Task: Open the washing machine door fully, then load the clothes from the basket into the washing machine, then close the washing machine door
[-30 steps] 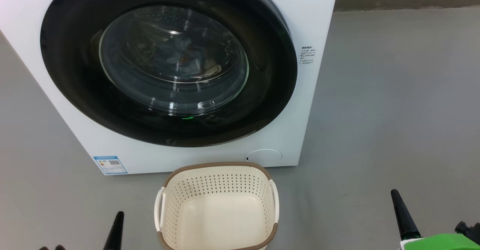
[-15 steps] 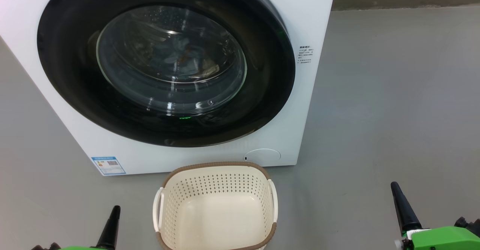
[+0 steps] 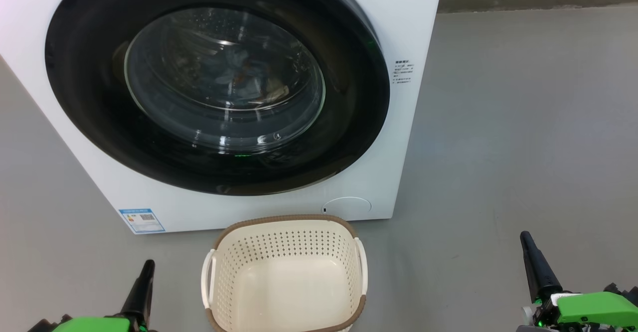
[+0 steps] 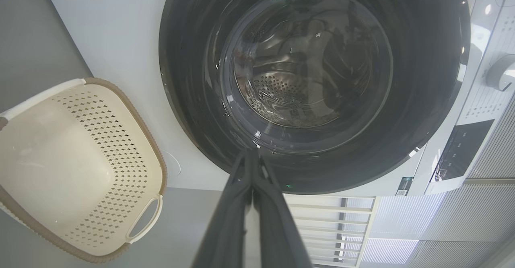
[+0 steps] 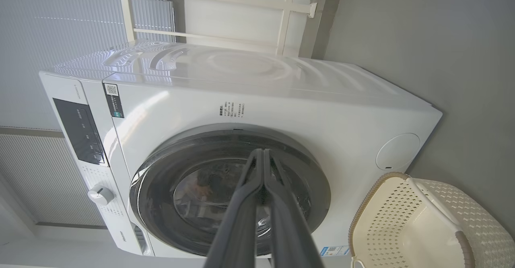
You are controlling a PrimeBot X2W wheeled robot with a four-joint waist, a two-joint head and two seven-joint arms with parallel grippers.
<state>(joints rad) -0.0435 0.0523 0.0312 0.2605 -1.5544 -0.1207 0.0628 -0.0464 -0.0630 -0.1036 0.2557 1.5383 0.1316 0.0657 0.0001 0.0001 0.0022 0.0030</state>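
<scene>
The washing machine (image 3: 413, 137) fills the upper left of the head view, its door (image 3: 351, 122) shut flat against the front. Through the glass window, bluish clothes (image 3: 239, 73) with an orange and a cream patch lie in the drum. On the floor just in front stands the basket (image 3: 284, 220), with nothing inside. My left gripper (image 3: 148, 264) is shut at the lower left, beside the basket. My right gripper (image 3: 525, 237) is shut at the lower right, well clear of it. In the wrist views, the left gripper (image 4: 251, 153) and the right gripper (image 5: 262, 152) each point at the door from a distance.
Grey floor (image 3: 523, 122) spreads out to the right of the machine. A wall base (image 3: 538, 0) runs along the back. The control panel and knob (image 5: 100, 194) sit above the door. A white frame (image 5: 281, 22) stands behind the machine.
Both grippers have crept up the head view, with more of their green wrists showing. The picture has drifted slightly left. Door and basket have not moved.
</scene>
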